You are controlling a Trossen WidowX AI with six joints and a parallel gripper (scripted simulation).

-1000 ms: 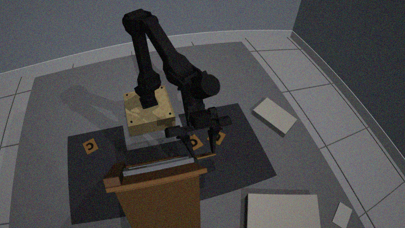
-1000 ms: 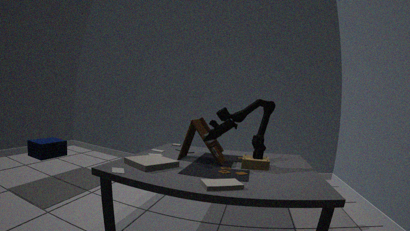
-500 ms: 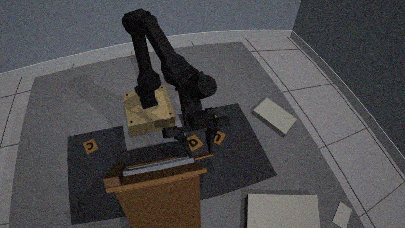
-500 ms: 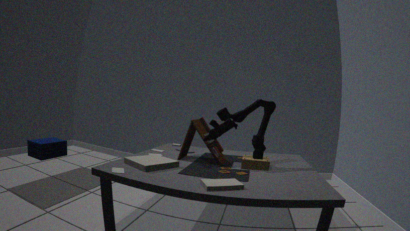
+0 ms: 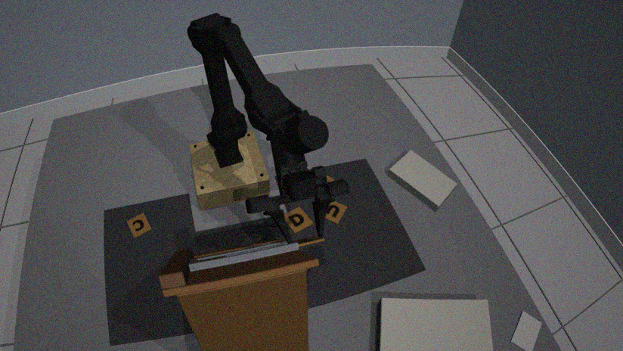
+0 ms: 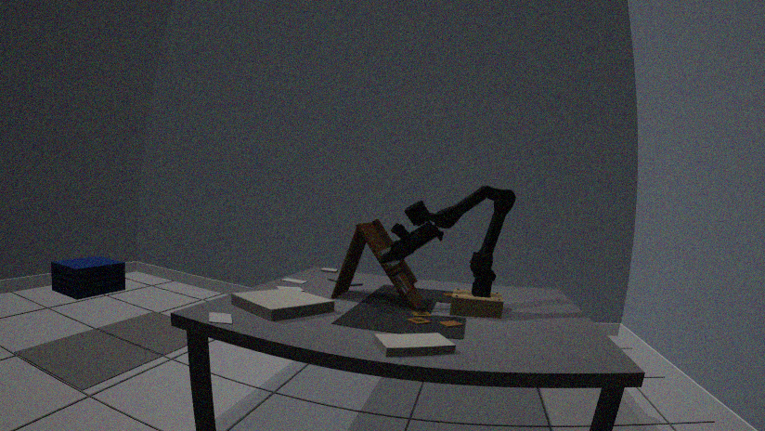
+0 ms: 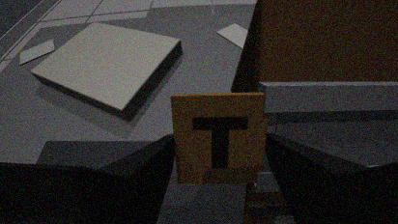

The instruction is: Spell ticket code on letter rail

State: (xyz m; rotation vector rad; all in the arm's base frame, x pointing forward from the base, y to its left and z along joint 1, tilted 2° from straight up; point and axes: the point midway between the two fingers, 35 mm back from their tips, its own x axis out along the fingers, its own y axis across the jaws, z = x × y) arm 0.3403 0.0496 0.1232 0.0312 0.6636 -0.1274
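My gripper (image 5: 305,240) (image 6: 386,257) (image 7: 219,141) is shut on the T tile (image 5: 312,241) (image 7: 186,145), whose letter is upright in the wrist view. The tile is at the end of the grey rail (image 5: 243,257) (image 7: 333,98) on the leaning board (image 5: 240,278) (image 6: 378,238); whether its edge is inside the channel I cannot tell. A thin orange edge runs along the rail in the top view. A D tile (image 5: 298,219), a tile with a curved letter (image 5: 336,211) and a mostly hidden tile (image 5: 330,178) lie behind the fingers. Another curved-letter tile (image 5: 138,225) lies far left. The ticket's code is not readable.
The arm's wooden base (image 5: 230,174) (image 6: 476,306) stands behind the board. A large pale block (image 5: 435,324) (image 6: 283,302) (image 7: 108,68), a smaller pale block (image 5: 423,178) (image 6: 414,342) and a white card (image 5: 526,330) (image 6: 220,318) lie on the counter (image 6: 535,347). Dark mats (image 5: 370,261) lie around the board.
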